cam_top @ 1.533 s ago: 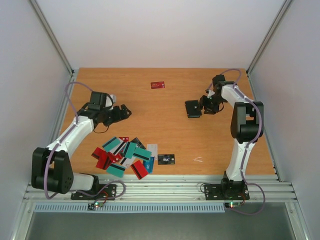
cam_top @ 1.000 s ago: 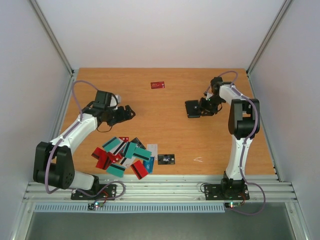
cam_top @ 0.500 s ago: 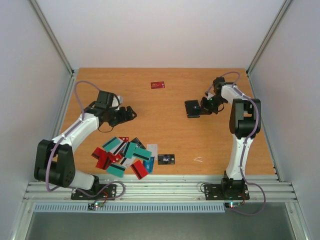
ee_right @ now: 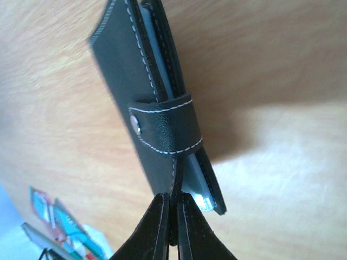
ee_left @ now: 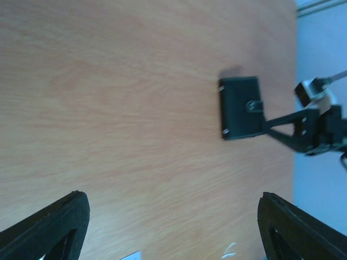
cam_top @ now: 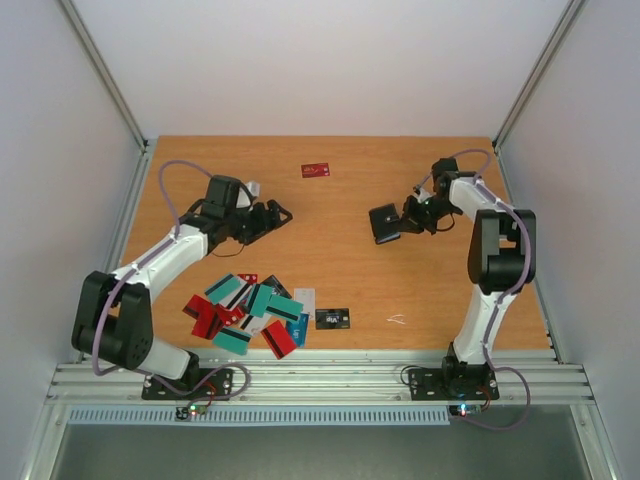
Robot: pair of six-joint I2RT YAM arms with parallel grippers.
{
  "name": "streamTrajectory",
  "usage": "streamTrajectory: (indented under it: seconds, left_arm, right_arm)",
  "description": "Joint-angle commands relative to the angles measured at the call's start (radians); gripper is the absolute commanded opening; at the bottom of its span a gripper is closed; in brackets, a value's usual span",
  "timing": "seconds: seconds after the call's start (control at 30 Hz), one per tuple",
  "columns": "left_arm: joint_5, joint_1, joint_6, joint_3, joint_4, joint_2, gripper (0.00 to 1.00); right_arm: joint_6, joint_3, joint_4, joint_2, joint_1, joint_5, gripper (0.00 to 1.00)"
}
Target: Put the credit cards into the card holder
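Observation:
The black card holder (cam_top: pixel 385 222) is at the right middle of the table, closed by its snap strap, tilted on edge with pale grey-blue showing inside (ee_right: pixel 141 92). My right gripper (cam_top: pixel 406 217) is shut on its strap end (ee_right: pixel 172 201). The holder also shows in the left wrist view (ee_left: pixel 241 107). My left gripper (cam_top: pixel 280 215) is open and empty over bare wood, left of centre (ee_left: pixel 173 227). The credit cards (cam_top: pixel 250 312), teal, red, black and white, lie in a heap at the near left, and a few show in the right wrist view (ee_right: pixel 59 227).
A single red card (cam_top: pixel 316 170) lies at the far middle. A flat black card with white print (cam_top: pixel 333 318) lies right of the heap. A small white scrap (cam_top: pixel 397 320) lies near the front edge. Grey walls stand on both sides.
My left gripper has moved right, towards the table's middle. My right gripper has closed on the card holder and tipped it up on edge, shifting it slightly.

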Motion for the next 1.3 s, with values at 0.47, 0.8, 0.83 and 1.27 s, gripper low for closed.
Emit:
streamTrajectory:
  seconds: [0.47, 0.8, 0.83, 1.27]
  left_arm:
    - [0.072, -0.136, -0.43, 0.02, 0.597, 0.182, 0.85]
    - [0.117, -0.146, -0.624, 0.126, 0.685, 0.276, 0.85]
    - [0.112, -0.146, -0.649, 0.128, 0.697, 0.274, 0.85]
    - [0.031, -0.151, -1.047, 0.108, 1.044, 0.285, 0.78]
  right_arm:
    - [0.287, -0.115, 0.097, -0.337, 0.08, -0.264, 0.01]
    - [0.436, 0.037, 0.169, -0.371, 0.135, -0.344, 0.01]
    - [0.458, 0.053, 0.188, -0.372, 0.14, -0.35, 0.01]
    - [0.682, 0.158, 0.472, -0.337, 0.241, -0.444, 0.01]
